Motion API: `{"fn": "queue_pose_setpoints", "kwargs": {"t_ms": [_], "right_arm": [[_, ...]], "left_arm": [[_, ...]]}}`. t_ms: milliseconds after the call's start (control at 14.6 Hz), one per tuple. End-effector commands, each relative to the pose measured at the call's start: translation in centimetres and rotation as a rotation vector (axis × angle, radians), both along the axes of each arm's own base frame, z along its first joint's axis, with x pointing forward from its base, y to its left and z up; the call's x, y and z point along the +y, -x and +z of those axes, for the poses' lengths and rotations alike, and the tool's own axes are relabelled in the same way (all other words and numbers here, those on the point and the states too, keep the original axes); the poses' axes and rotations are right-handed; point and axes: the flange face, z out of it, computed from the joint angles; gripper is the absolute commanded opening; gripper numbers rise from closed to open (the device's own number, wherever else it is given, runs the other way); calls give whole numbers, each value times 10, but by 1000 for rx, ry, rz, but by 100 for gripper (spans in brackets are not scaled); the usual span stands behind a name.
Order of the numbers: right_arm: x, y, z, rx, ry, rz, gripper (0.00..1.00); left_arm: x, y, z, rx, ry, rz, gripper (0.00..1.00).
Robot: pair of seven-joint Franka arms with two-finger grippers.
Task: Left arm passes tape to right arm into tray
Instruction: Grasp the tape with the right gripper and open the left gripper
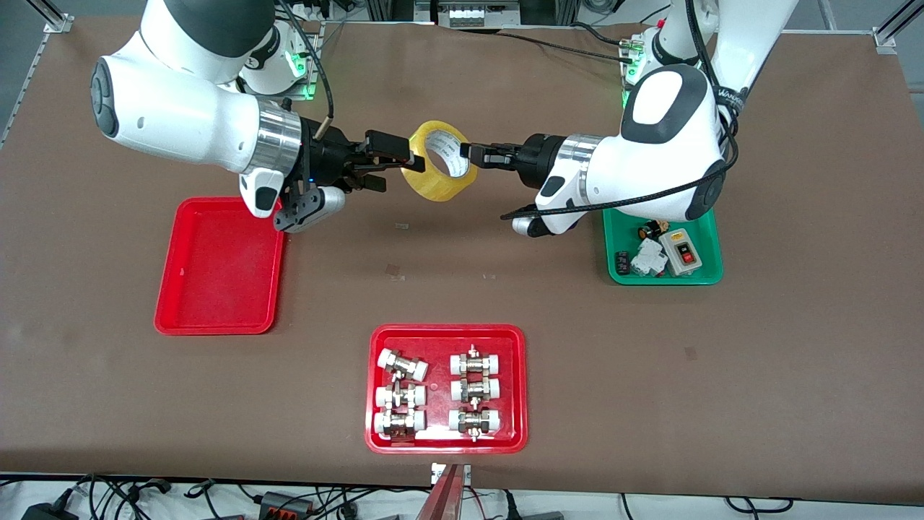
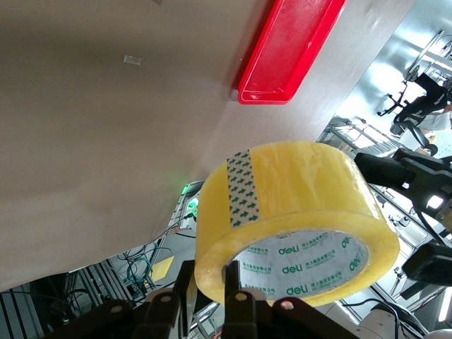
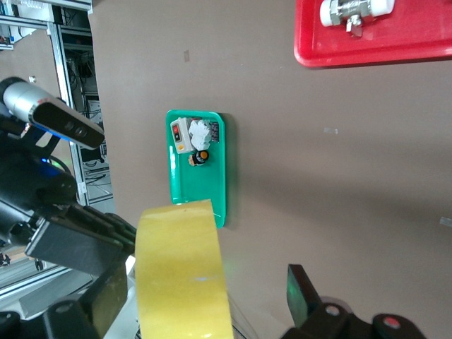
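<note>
The tape (image 1: pixel 435 185), a yellow roll with a pale printed core, hangs in the air over the table's middle. My left gripper (image 1: pixel 467 152) is shut on its wall, one finger inside the core and one outside, as the left wrist view shows (image 2: pixel 208 281) on the tape (image 2: pixel 296 191). My right gripper (image 1: pixel 388 166) is open, with its fingers either side of the roll's other edge. In the right wrist view the tape (image 3: pixel 182 272) stands between the right gripper's fingers (image 3: pixel 203 296), close to one and apart from the other. The empty red tray (image 1: pixel 216 267) lies on the table under the right arm.
A green tray (image 1: pixel 715 269) with a switch box and small parts lies under the left arm. A red tray with metal fittings (image 1: pixel 447 338) lies near the table's front edge, nearer to the camera than the tape.
</note>
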Motion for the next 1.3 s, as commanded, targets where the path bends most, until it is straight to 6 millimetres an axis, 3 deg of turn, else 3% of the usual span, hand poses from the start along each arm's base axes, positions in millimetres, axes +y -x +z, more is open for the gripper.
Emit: {"fn": "queue_pose_setpoints", "kwargs": {"t_ms": [0,480,548,823,960,1234], "right_arm": [[12,4,6,1,-20,14,100],[24,10,-2,16,-12,37,100],[24,10,-2,16,-12,41,95],[23,10,0,15,-13,38,41],[22,10,1,10,-15,39,33],[22,10,1,8,-15,41,32]], "left_arm": [[-1,-2,11,9,37,-6,0],[0,-2,10,9,35,-7,0],[0,-2,10,8,36,-9,0],[0,-2,9,12,35,-8,0],[0,-2,9,10,35,-9,0],[1,-2,10,10,32,-7,0]]}}
